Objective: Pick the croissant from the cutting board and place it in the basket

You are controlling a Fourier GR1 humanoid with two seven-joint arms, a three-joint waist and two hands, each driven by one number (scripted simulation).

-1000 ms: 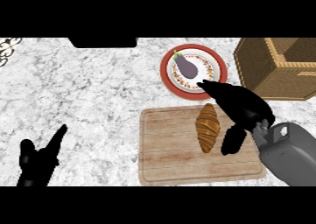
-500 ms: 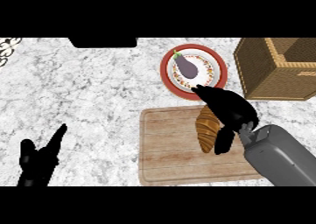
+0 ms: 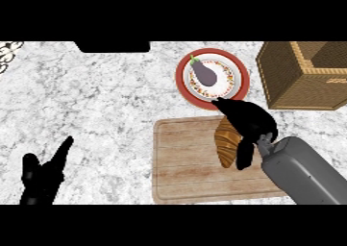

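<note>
A golden-brown croissant (image 3: pixel 225 141) lies on the wooden cutting board (image 3: pixel 183 168), near its upper right part. My right hand (image 3: pixel 248 120) sits over the croissant's right side, fingers stretched out above its upper end toward the plate and the thumb reaching down past its lower end; the croissant's right edge is hidden under the hand. The woven basket (image 3: pixel 311 72) stands at the upper right, apart from the hand. My left hand (image 3: pixel 44 173) rests open at the lower left, fingers pointing up.
A red-rimmed plate (image 3: pixel 236 91) holding a purple eggplant (image 3: pixel 204 72) lies just above the board, close to my right hand's fingertips. A dark object (image 3: pixel 112 46) sits at the counter's far edge. A patterned item (image 3: pixel 4 50) shows at the upper left.
My right hand has moved left and down over the croissant, its fingers not yet closing around the pastry. The croissant remains on the board. The left hand has not moved.
</note>
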